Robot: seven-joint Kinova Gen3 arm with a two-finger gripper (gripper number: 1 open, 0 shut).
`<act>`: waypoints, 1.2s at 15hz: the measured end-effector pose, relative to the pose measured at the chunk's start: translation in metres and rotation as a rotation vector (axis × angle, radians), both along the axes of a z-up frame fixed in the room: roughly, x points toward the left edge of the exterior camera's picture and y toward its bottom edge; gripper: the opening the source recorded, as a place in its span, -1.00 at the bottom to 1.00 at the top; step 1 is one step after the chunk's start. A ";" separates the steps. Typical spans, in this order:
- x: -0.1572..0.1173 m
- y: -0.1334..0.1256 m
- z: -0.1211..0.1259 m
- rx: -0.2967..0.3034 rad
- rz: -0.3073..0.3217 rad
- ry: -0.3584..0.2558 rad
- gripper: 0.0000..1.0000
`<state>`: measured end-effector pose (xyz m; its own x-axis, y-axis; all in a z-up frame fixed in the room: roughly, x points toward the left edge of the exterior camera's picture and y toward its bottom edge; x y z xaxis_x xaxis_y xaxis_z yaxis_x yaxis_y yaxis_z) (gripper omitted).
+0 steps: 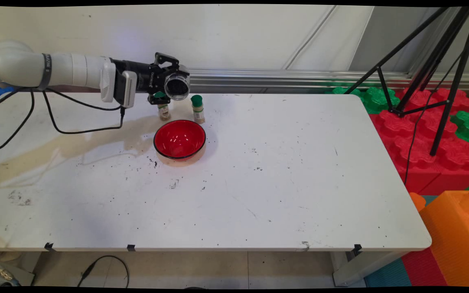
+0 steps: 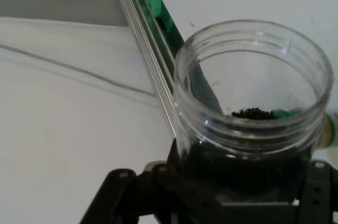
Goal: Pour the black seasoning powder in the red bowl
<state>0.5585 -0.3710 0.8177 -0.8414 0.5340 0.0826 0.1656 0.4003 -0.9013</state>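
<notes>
Open jar (image 1: 176, 86) in claw (image 1: 168, 83) behind bowl (image 1: 180, 139)

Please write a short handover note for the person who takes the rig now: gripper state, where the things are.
Gripper: shut on the clear jar, held on its side above the table's back, left of centre; dark grains inside, no lid on it.
Red bowl: on the table, just below and in front of the jar; it looks empty.
Two green-capped spice bottles: upright behind the bowl.
Dark specks lie scattered on the table near the bowl.
</notes>
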 end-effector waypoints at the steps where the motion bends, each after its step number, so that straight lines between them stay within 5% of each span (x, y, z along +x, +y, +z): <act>1: 0.000 0.000 -0.001 -0.007 -0.004 -0.010 -1.00; 18: -0.002 0.012 -0.009 -0.204 -0.106 -0.260 -1.00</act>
<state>0.5561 -0.3588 0.8083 -0.7593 0.6031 -0.2444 0.4311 0.1849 -0.8832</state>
